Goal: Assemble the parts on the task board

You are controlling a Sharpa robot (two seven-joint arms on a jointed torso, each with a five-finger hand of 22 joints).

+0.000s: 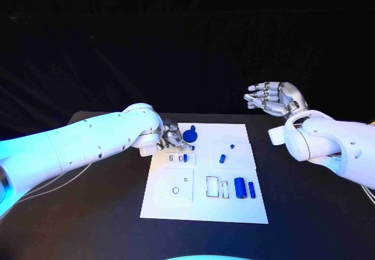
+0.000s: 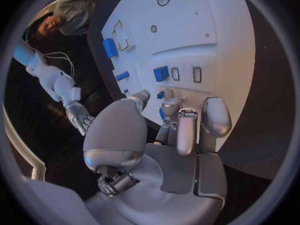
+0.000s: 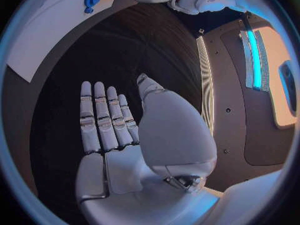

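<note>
White task board (image 1: 205, 203) lies mid-bench (image 1: 94, 216), blue parts (image 1: 240, 188) scattered across it. Left hand (image 1: 173, 138) reaches onto its far left corner; whether it grips a part cannot be told. Right hand (image 1: 273, 98) hovers beyond the board, spread and holding nothing.

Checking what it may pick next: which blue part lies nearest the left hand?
The small blue peg right at the left hand's fingertips; the others lie farther off.
</note>
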